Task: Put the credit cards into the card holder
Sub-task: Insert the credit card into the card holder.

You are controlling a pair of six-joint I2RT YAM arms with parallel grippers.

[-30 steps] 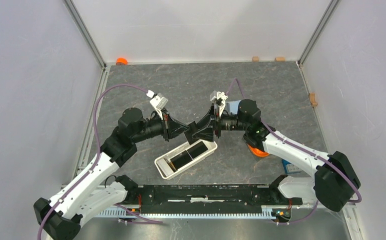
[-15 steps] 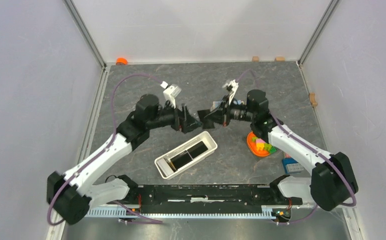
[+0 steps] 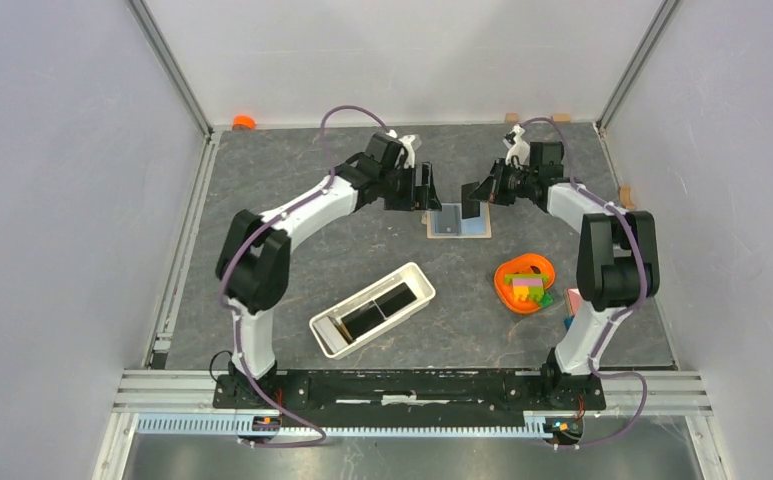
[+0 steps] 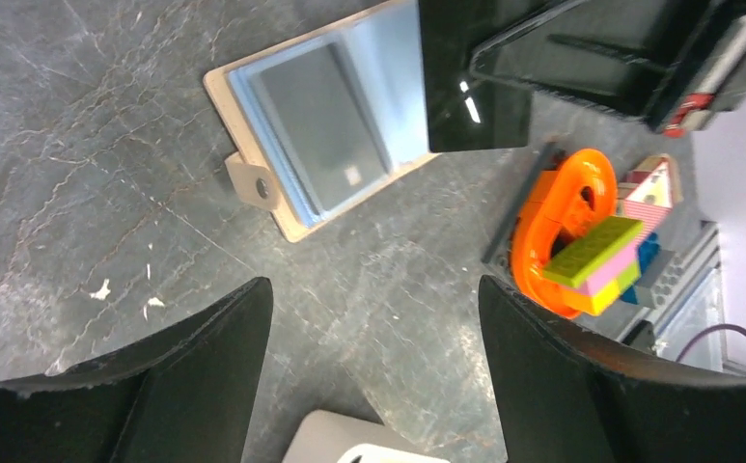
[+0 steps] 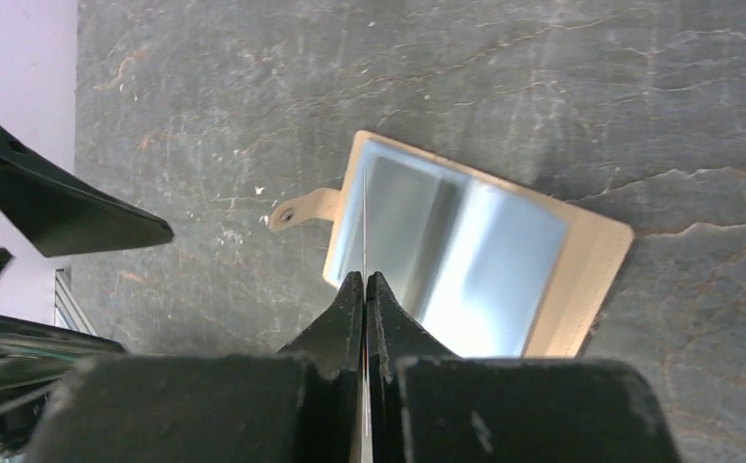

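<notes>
A tan card holder (image 3: 452, 224) with a clear window lies flat at the far middle of the table, also seen in the left wrist view (image 4: 320, 135) and the right wrist view (image 5: 484, 260). My right gripper (image 3: 480, 190) (image 5: 365, 275) is shut on a thin black credit card (image 4: 475, 77), held edge-on (image 5: 364, 212) just above the holder. My left gripper (image 3: 427, 190) (image 4: 373, 289) hangs open and holds nothing, just left of the holder. More black cards (image 3: 380, 307) lie in a white tray (image 3: 417, 272).
An orange bowl (image 3: 527, 283) (image 4: 562, 231) of coloured blocks stands right of the tray, with a blue item (image 3: 572, 298) beside it. Small wooden blocks (image 3: 511, 117) and an orange piece (image 3: 244, 122) sit along the far edge. Walls close in on three sides.
Both arms swung from above the white tray to the far middle of the table. The left gripper opened and let go of the card; the right gripper shut on it.
</notes>
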